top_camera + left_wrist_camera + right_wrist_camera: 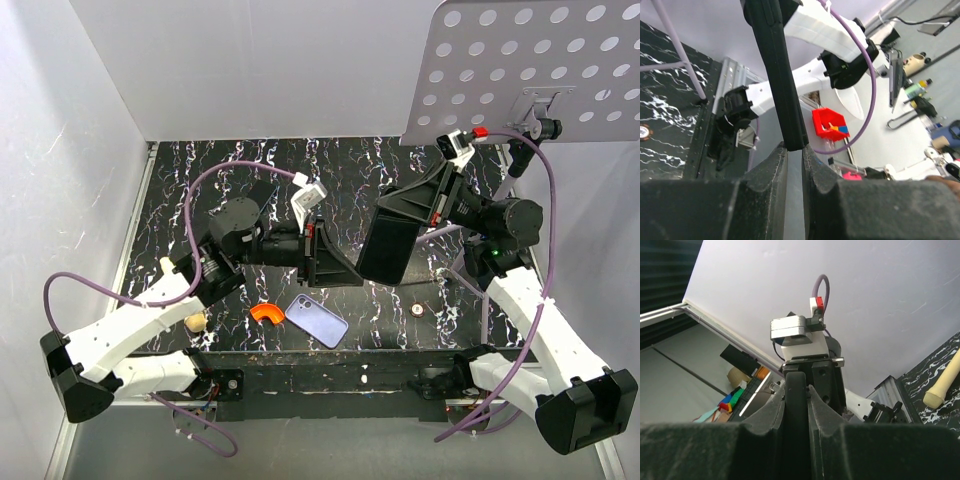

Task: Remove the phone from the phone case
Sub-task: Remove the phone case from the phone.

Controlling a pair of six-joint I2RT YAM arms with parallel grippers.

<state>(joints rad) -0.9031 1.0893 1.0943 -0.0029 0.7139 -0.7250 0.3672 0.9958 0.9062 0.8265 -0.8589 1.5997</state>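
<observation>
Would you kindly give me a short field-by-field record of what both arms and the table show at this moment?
left end effector: shut on one edge of the black slab
right end effector: shut on the same slab from the opposite side
black slab: held in the air between both arms; phone or case, cannot tell
lavender phone-shaped item: flat on the table, untouched
orange curved piece: on the table, beside the lavender item

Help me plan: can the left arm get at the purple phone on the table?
Probably not yet: the left gripper is shut on the black case, though the purple phone lies uncovered.
</observation>
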